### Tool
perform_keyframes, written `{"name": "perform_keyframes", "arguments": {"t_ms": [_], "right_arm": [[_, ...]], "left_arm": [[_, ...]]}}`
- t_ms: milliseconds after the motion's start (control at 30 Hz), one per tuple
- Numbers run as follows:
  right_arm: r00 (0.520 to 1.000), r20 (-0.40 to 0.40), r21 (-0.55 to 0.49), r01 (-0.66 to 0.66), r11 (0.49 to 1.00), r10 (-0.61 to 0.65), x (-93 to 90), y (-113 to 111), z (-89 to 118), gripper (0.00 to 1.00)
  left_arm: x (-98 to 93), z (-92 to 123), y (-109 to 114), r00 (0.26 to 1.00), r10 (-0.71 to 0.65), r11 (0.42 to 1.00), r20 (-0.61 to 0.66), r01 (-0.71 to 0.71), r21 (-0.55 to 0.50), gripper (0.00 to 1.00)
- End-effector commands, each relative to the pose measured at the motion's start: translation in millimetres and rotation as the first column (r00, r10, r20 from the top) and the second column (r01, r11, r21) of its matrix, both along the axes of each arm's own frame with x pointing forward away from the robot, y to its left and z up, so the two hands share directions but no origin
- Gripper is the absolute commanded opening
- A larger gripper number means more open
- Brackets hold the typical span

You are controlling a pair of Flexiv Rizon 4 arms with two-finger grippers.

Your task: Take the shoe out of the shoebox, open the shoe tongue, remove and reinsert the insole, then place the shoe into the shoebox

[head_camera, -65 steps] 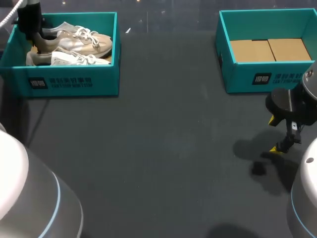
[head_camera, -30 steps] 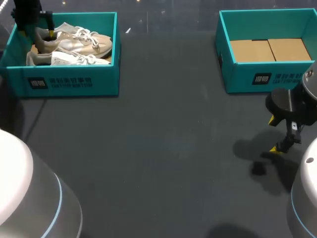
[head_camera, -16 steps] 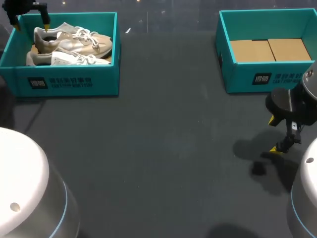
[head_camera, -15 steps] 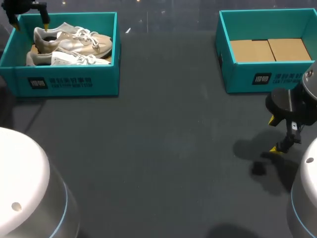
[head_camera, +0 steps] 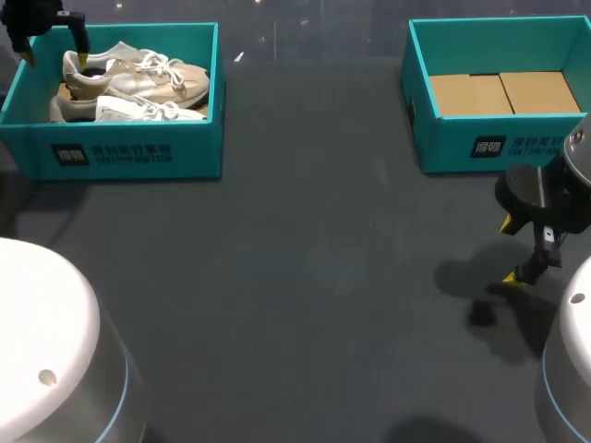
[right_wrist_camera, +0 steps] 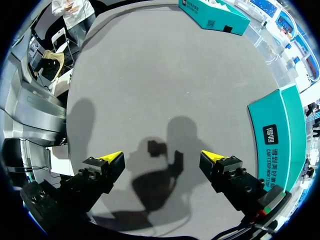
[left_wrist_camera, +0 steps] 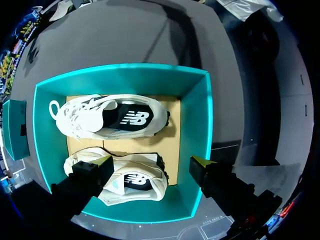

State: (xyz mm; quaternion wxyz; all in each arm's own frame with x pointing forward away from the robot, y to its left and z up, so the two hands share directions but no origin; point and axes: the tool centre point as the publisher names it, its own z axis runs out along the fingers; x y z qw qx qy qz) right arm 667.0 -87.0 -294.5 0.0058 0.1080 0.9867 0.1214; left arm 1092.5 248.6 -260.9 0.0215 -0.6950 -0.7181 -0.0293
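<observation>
Both shoes [head_camera: 138, 83] still lie side by side in the left shoebox [head_camera: 129, 152] — none out yet. Our left jaws, lately down at one shoe's heel, have risen above the box's corner, apart and empty, so we judge the pick must be tried again; our right jaws hang apart over the surface [head_camera: 305, 277]

Desk [head_camera: 305, 277]: a dark grey, matte surface. Two open-topped teal cardboard boxes rest directly on it, both close to the far edge. The left shoebox [head_camera: 129, 152] sits at the far left corner and the right shoebox [head_camera: 499, 143] at the far right corner, well apart. Each turns a printed side wall toward the near edge. A soft shadow falls near the right edge.
</observation>
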Motion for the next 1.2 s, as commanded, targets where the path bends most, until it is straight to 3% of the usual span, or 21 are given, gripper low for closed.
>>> {"name": "perform_keyframes", "arguments": {"t_ms": [33,667,1200], "right_arm": [[1.000,0.002,-0.001,0.000,1.000,0.000,-1.4,0,0,1.00],[1.000,0.002,-0.001,0.000,1.000,0.000,-1.4,0,0,1.00],[1.000,0.002,-0.001,0.000,1.000,0.000,-1.4,0,0,1.00]], "left_arm": [[-12.2,-7,-2,1.000,0.001,1.000,0.004,-0.001,0.010,1.00],[-50.3,-38,12,0.999,-0.040,0.999,-0.034,0.041,0.009,1.00],[-52.4,-77,9,0.998,-0.031,0.999,-0.050,0.033,0.041,0.94]]}}
